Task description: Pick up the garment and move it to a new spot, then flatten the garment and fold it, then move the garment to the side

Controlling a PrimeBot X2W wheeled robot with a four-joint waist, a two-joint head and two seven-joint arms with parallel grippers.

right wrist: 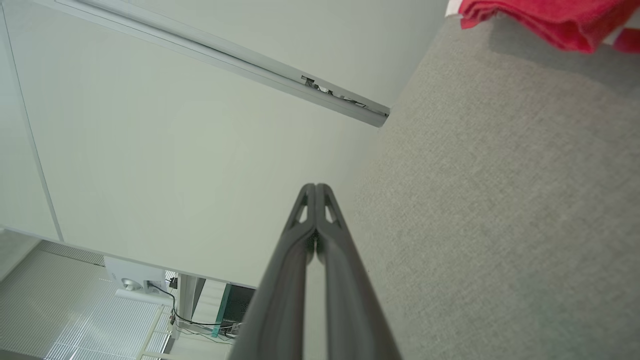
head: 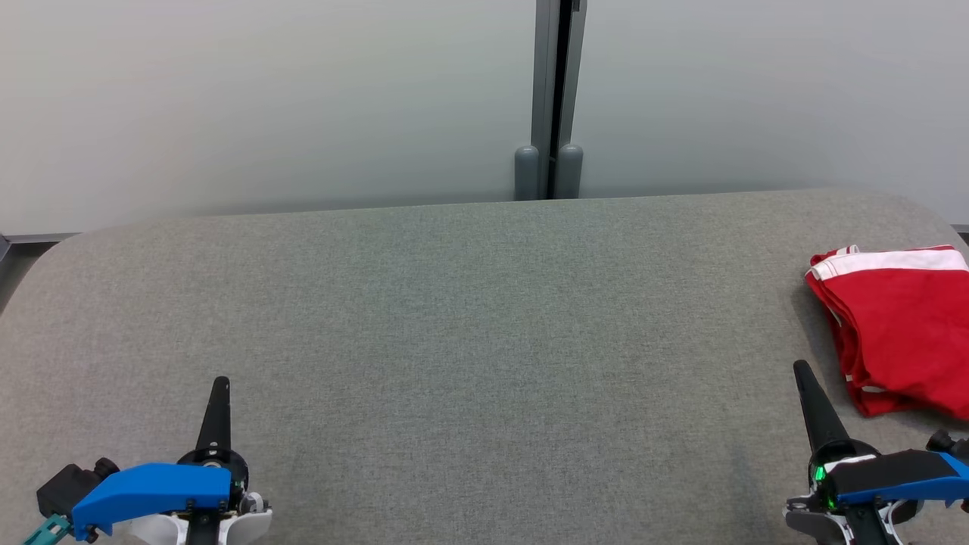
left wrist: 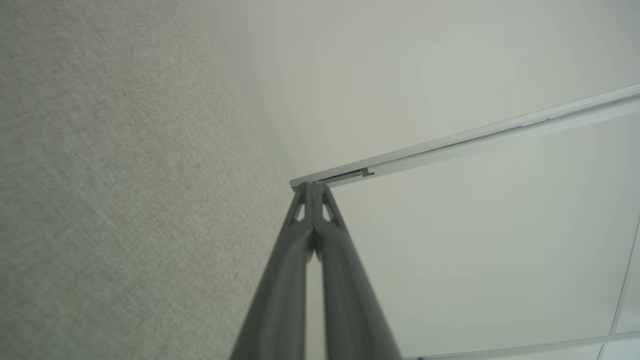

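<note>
The left claw [head: 219,390] is seen low at the near edge of the desk [head: 454,341]. Its two dark fingers are pressed together and nothing is held between them. The right claw [head: 804,378] is seen at the other near corner. Its fingers are shut tight too, with nothing in them. A little further on, just past the right claw but not touched by it, the garment [head: 901,325] is found. It is red with a white band, it is folded into a small flat pile, and it is laid at the right side of the desk, partly cut off by the edge of the head view. From this it can be judged that the folding is done and the pile is already set to the side, so the last step looks finished or very nearly so. Little more seems to be called for. If the pile were to be pushed further, the right claw is the closer one, and it would have to be opened and brought to the near edge of the cloth first. The desk is covered in grey woven cloth and its corners are rounded. Behind its far edge a pale wall [head: 265,98] is seen, split by a grey upright post [head: 556,91] with a dark slit. In the right wrist view a black cable [right wrist: 175,305] is seen hanging from a white device beyond the top of the wall.
</note>
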